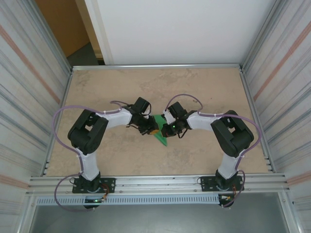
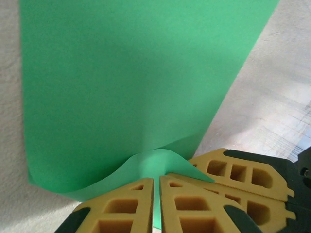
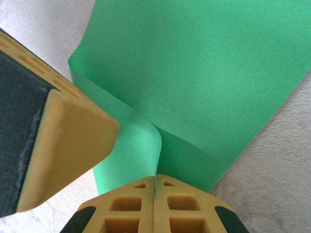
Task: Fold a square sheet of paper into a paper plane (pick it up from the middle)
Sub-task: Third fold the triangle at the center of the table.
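On the table (image 1: 204, 92), the left gripper (image 2: 156, 183) and right gripper (image 3: 154, 179) are crowded together at the curled green paper (image 2: 121, 87); the right pinches it, the left is slightly open.

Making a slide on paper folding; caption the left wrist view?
Left gripper slightly open at the curled edge of the green paper.

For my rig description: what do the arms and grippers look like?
The left arm and the right arm have black joints, white links and looping lilac cables. The left gripper and right gripper have ochre fingers with rectangular cut-outs.
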`<state>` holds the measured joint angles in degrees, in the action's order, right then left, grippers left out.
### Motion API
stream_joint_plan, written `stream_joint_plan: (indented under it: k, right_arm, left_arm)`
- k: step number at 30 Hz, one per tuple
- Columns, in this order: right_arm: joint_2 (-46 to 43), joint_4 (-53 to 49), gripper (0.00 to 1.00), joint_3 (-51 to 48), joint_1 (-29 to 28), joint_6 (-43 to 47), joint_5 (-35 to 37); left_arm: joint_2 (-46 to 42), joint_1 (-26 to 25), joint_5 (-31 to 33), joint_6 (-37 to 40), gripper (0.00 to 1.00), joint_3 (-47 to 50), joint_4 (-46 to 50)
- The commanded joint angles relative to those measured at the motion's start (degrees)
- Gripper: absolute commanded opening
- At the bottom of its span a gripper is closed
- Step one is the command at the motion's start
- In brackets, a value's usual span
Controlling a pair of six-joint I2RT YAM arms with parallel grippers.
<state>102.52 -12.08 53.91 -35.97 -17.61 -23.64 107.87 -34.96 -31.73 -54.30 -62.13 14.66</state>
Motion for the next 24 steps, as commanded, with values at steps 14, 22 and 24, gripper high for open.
stream_joint_plan:
  k: [14, 22, 24]
  right_arm:
    - [1.81, -1.9, 0.0, 0.14, 0.42, -1.11, 1.67]
    - [1.85, -1.72, 0.0, 0.14, 0.44, -1.31, 1.54]
    - [1.78, -1.55, 0.0, 0.09, 0.37, -1.59, 1.33]
  left_arm:
    - [0.31, -0.35, 1.14, 0.28, 0.1, 1.39, 1.76]
    - [1.26, -0.34, 1.67, 0.77, 0.1, 1.51, 2.01]
    - [1.52, -0.36, 1.86, 0.94, 0.09, 1.58, 2.13]
